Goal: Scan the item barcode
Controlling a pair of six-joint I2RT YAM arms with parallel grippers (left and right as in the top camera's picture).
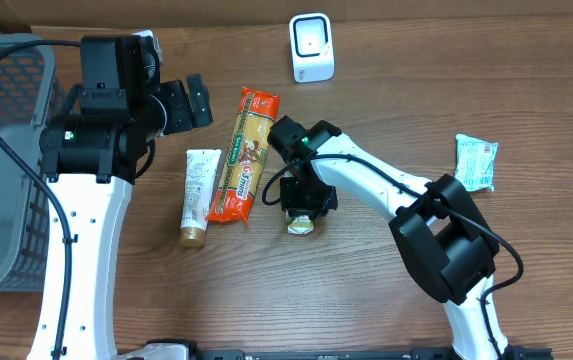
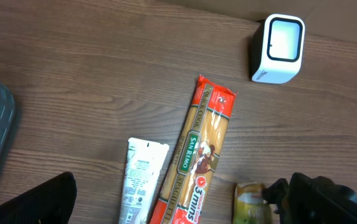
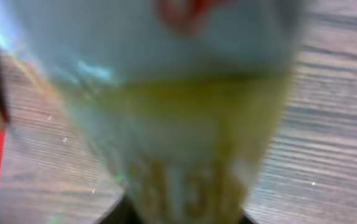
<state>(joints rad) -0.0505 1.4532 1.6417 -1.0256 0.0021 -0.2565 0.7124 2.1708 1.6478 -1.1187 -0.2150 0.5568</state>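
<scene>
**Right gripper** set down over the yellow packet at table centre. The gripper body covers the jaws from overhead. In the right wrist view the packet fills the frame, blurred and very near, so it lies within the jaws' reach, but whether they pinch it cannot be told. Only the packet's lower end shows from above, at 6 o'clock of the gripper.

**Left gripper** at 10 o'clock of the packet, well apart from it and off the table. Its jaws are spread wide, with the fingers at opposite lower corners of the left wrist view and nothing held between them.

**Surroundings, outward from the packet.**
- Pasta bag just beside it at 9 to 10 o'clock, lying flat, its long axis running 12 to 6.
- Tube beyond the bag at 9 o'clock, parallel to it, cap toward 6.
- Scanner upright at 12 o'clock, near the far edge. The right arm's forward link and the bag's top end lie near the line from packet to scanner.
- Green packet at 2 to 3 o'clock, well apart.
- Basket at the 9 o'clock edge.
</scene>
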